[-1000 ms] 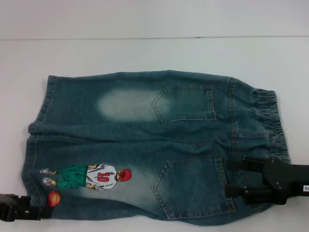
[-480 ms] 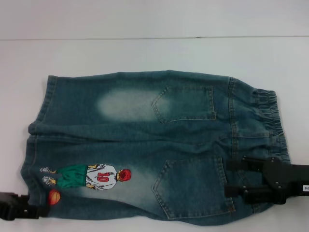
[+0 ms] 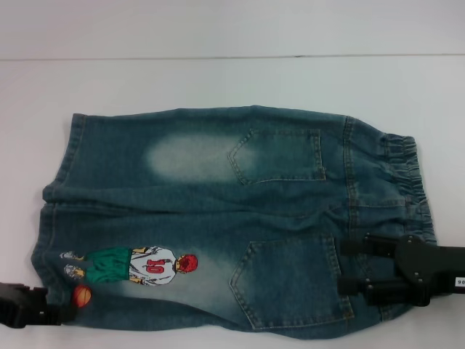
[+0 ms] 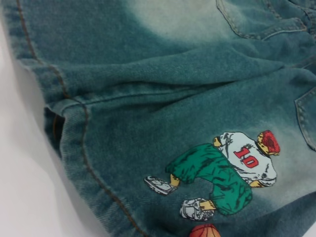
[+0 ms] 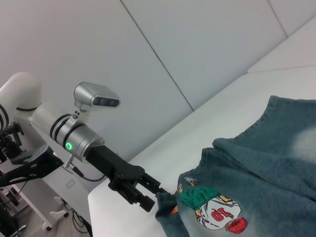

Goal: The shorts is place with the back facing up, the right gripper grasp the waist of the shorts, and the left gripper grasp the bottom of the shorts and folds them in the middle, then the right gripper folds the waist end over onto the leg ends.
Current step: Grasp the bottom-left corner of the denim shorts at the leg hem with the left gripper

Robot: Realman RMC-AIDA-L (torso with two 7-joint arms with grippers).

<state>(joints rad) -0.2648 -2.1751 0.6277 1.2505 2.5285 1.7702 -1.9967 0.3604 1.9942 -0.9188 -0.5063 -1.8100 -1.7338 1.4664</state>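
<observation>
Nearest, at the front edge of the table (image 3: 218, 80): left gripper (image 3: 67, 314), low at the robot's left, tip against the near corner of the leg ends (image 3: 42, 247), just beside the orange ball of the cartoon print (image 3: 138, 265); in the right wrist view that corner slightly bunched at the tip; grip there cannot be told. Also at the front, on the robot's right: right gripper (image 3: 341, 267), pincer wide, one finger on either side of a strip of denim, lying over the shorts (image 3: 218, 211) just inward of the waist (image 3: 407, 174) and beside the near patch pocket (image 3: 290, 283); nothing clamped yet. Next back: shorts spread flat, back side up, leg ends toward the robot's left, gathered waist toward the robot's right. Farther back: pale bleached patch (image 3: 189, 156) and far patch pocket (image 3: 280, 156). Containers: none apart from the two patch pockets, both lying flat, nothing seen in either. Step in hand, as judged: taking hold at both near corners ahead of the first fold, fold itself not begun. Next move, as judged: pinch shut on waist band and hem alike, then lift the near edge evenly and carry it across to the far edge, keeping the cloth taut between the two arms. Farthest: bare white table and plain wall.
</observation>
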